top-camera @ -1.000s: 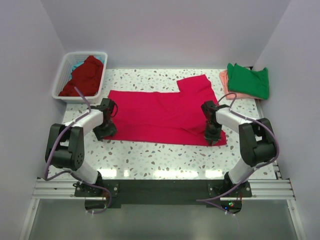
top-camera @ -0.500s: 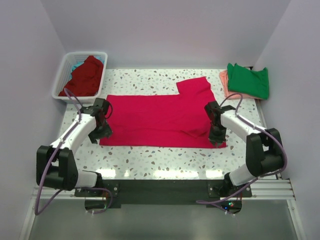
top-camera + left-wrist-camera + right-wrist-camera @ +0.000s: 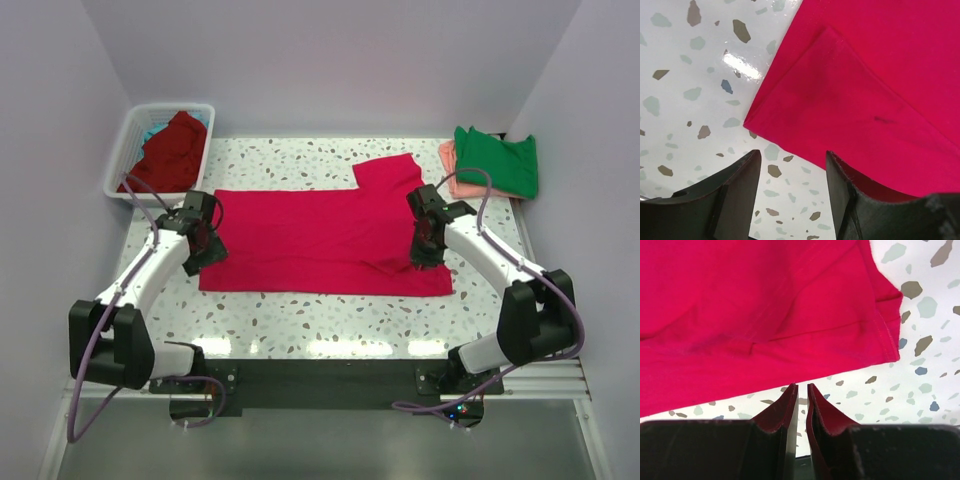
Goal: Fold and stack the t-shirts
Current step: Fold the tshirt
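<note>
**Crimson shirt spread flat, both claws at its ends**

The crimson-pink t-shirt [image 3: 320, 235] lies spread across the middle of the speckled tabletop [image 3: 300, 315], one sleeve pointing to the far side. The left claw [image 3: 792, 161] hangs over the shirt's left edge with its jaws well apart and nothing between them. The right claw [image 3: 801, 390] is over the shirt's right end, near its near corner, narrowed to a thin slit and holding nothing. A dark red t-shirt [image 3: 172, 150] fills the white basket [image 3: 122, 160] at far left. A green t-shirt [image 3: 497, 162] lies on a salmon-pink t-shirt [image 3: 448, 160] at far right.
</note>
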Available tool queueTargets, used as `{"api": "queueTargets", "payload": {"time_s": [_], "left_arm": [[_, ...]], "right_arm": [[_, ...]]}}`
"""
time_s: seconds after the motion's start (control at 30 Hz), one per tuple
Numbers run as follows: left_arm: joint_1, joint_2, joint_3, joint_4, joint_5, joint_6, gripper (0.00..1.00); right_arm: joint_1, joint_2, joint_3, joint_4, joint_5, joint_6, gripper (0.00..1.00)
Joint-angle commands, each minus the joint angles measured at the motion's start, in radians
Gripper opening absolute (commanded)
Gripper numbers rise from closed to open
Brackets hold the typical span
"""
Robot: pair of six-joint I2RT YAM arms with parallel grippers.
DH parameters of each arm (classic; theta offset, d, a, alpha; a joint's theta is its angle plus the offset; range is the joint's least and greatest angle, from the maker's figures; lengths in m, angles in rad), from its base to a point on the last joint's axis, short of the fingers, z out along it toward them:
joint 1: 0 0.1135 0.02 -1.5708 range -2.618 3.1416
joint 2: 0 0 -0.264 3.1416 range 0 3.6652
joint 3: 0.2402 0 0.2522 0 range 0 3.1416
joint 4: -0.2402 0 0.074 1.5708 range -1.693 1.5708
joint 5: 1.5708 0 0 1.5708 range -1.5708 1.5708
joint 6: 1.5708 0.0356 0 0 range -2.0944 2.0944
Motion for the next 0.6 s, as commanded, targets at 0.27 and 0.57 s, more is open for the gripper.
{"api": "queueTargets", "payload": {"time_s": [0.27, 0.57], "left_arm": [[0.035, 0.109, -0.038, 0.087, -0.038, -0.067, 0.50], [0.086, 0.152, -0.058, 0.151, -0.035, -0.009, 0.47]], "right_arm": [[0.029, 0.012, 0.025, 0.043, -0.033, -0.003, 0.18], [0.032, 0.043, 0.031, 0.044, -0.030, -0.006, 0.18]]}}
